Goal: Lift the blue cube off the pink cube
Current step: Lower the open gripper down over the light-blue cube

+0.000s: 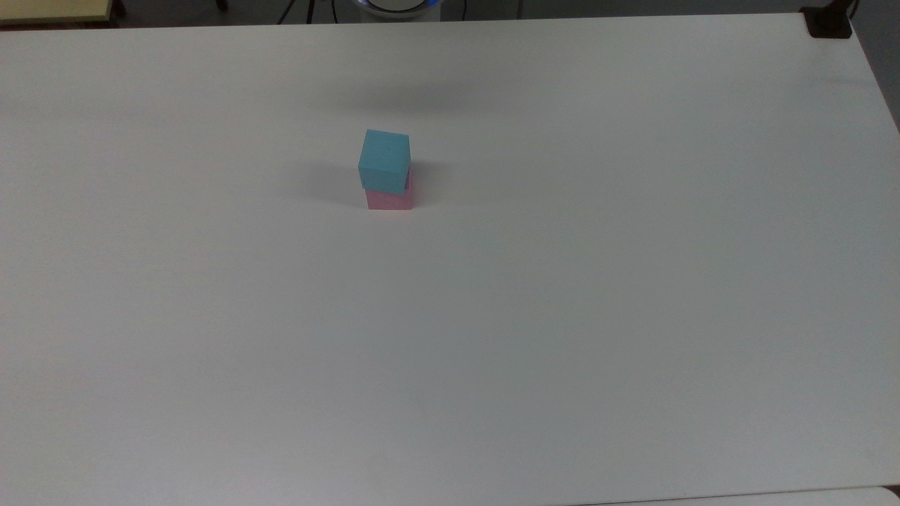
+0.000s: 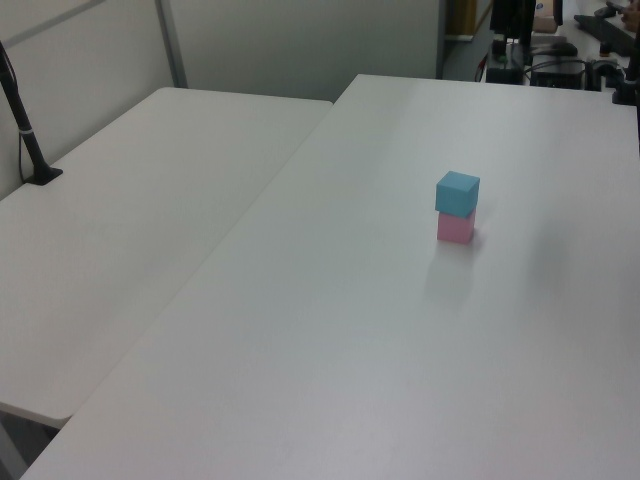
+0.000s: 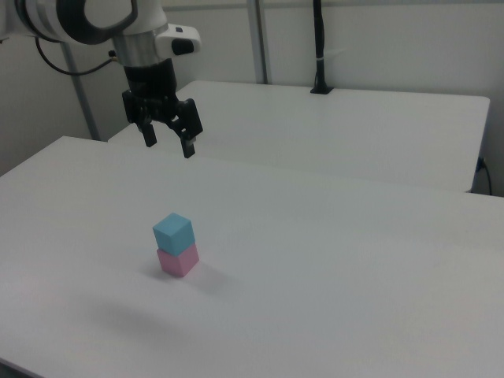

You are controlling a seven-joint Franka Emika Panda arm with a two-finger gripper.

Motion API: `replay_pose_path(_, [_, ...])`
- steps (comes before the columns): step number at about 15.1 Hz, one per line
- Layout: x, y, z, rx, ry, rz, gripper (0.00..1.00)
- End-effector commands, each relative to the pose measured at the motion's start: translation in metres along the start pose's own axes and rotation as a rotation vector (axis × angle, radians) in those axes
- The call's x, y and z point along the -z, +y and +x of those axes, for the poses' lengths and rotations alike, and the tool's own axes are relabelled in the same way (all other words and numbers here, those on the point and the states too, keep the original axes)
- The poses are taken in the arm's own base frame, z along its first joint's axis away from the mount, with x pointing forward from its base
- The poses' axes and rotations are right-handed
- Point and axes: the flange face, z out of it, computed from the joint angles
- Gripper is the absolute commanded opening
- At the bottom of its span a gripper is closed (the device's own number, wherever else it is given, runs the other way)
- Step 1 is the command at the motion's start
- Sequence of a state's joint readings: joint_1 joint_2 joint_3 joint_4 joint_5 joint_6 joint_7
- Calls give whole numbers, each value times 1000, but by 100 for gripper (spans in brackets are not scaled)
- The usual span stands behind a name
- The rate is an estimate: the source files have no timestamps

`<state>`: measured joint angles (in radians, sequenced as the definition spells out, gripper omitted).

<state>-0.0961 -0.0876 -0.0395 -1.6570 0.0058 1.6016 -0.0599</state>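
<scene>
- Cyan and matte, the blue cube (image 1: 384,159) sits directly on top of the pink cube (image 1: 389,199), the two touching face to face as a small stack on the white table (image 1: 562,316).
- Seen in the top view, the blue cube is turned a little against the pink cube, so their edges do not line up, and a strip of the pink cube shows toward the top view's lower edge.
- Up in the air in the right view, the gripper (image 3: 167,142) hangs from the white arm (image 3: 94,20), with its two black fingers (image 3: 188,140) spread apart and nothing between them.
- Below the fingertips and toward the right view's lower edge stands the stack: the blue cube (image 3: 173,232) is well apart from the fingertips, and the pink cube (image 3: 178,260) lies lower again, under it.
- Neither finger touches either cube; bare tabletop (image 3: 331,276) lies all around the stack.
- From the left view, the blue cube (image 2: 457,193) and the pink cube (image 2: 455,228) stand upright on the nearer table (image 2: 350,330), with a second white table (image 2: 120,220) butted alongside at the left view's left.
- No container stands on either table; the cubes rest on the bare surface.
- At the far side of that second table, a black post (image 3: 318,47) rises from its clamp in the right view, well behind the fingers.
</scene>
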Motion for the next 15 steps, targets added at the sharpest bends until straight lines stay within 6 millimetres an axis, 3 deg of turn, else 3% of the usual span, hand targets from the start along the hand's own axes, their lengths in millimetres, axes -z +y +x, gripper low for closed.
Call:
replay_pose_path(1, [-37, 8, 13, 92, -27, -48, 100])
replay_pose_path(5, [-87, -6, 23, 106, -105, -34, 100])
replay_pose_path(7, [-126, -34, 22, 80, -98, -37, 100])
replay_pose_path(10, [-164, -70, 25, -7, -42, -44, 100])
replay_pose_path(15, [-201, -92, 34, -14, -75, -69, 99])
